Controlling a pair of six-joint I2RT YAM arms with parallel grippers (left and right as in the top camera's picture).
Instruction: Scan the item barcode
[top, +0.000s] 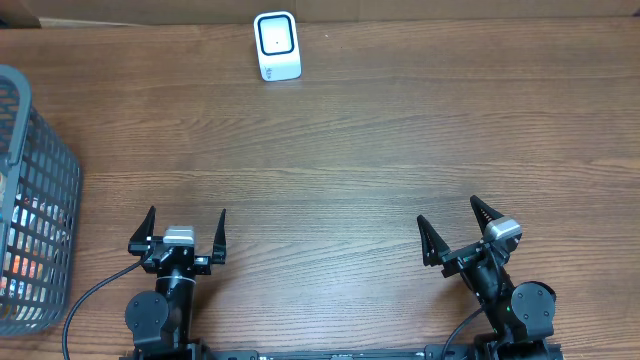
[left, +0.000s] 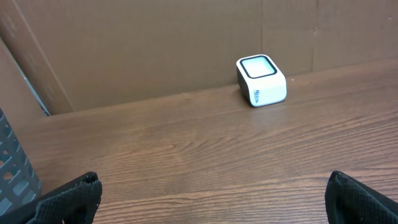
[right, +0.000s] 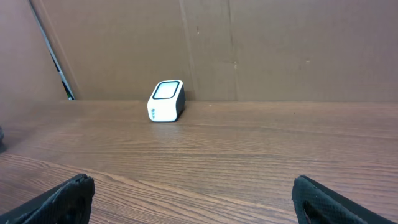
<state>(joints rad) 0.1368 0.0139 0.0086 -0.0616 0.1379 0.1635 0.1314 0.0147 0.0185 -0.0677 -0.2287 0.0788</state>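
Left gripper (top: 187, 218) and right gripper (top: 448, 212) are both spread wide, holding nothing, raised at the near edge of the table (top: 340, 160). The scanner (top: 277, 45) sits at the far edge, well apart. Some colorful items (top: 22, 262) are in the basket (top: 30, 130) on the left.

Scanner (top: 277, 45) at far table (top: 400, 130) edge, cardboard wall (left: 155, 43) just behind it: no passage there. Bare wood in front of scanner and on both its sides, down to left gripper (top: 186, 212) and right gripper (top: 448, 208), jaws spread wide. Basket (top: 52, 130), well left of scanner, blocks that table edge
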